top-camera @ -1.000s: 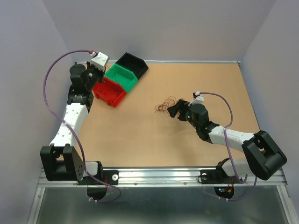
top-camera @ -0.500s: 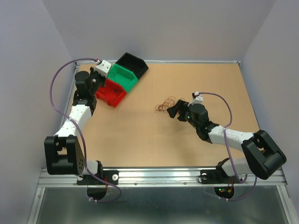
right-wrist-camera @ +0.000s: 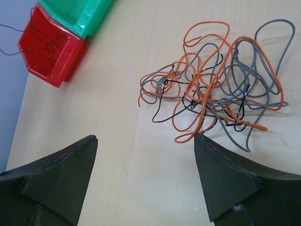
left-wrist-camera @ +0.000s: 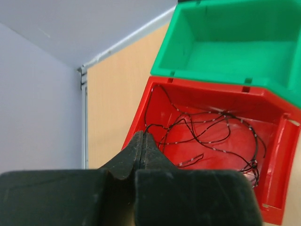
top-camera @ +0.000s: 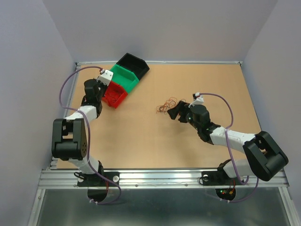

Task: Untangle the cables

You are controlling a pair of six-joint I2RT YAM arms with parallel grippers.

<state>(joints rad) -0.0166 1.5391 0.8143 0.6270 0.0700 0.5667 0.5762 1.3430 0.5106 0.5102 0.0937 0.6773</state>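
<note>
Here is the left gripper point(left-wrist-camera: 142, 140), and its jaws are pressing flat together, tip to tip, with a thin dark wire pinched between them. It is hanging at the near-left rim of the red bin point(left-wrist-camera: 155, 108). A thin dark wire point(left-wrist-camera: 211, 136) is lying in loose loops across that bin's floor. The closed tips are sitting just beside its nearest loop in the left wrist view. The green bin point(left-wrist-camera: 235, 52) is sitting flush against the red bin's far side. From above, a black bin point(top-camera: 133, 63) is lining up beyond the green one, all 3 making a slanted row at the far left of the table point(top-camera: 141, 136). Out in the middle of the table, well apart from the bins, the tangle point(right-wrist-camera: 214, 80) is lying loose on the wood. Orange, grey and black cables are looping through each other, with the thin black ones bunching near the centre. The right gripper point(right-wrist-camera: 146, 137) is hovering just on the near side of it, jaws spread wide and gripping nothing. 1 finger point(right-wrist-camera: 66, 174) is standing left of the heap over bare table, and the other point(right-wrist-camera: 225, 179) is sitting right at the heap's near edge; whether it is touching the lowest orange loop I cannot tell. From above, the right arm is reaching from the near-right corner toward the middle, while the left arm is sitting folded along the left side.
</note>
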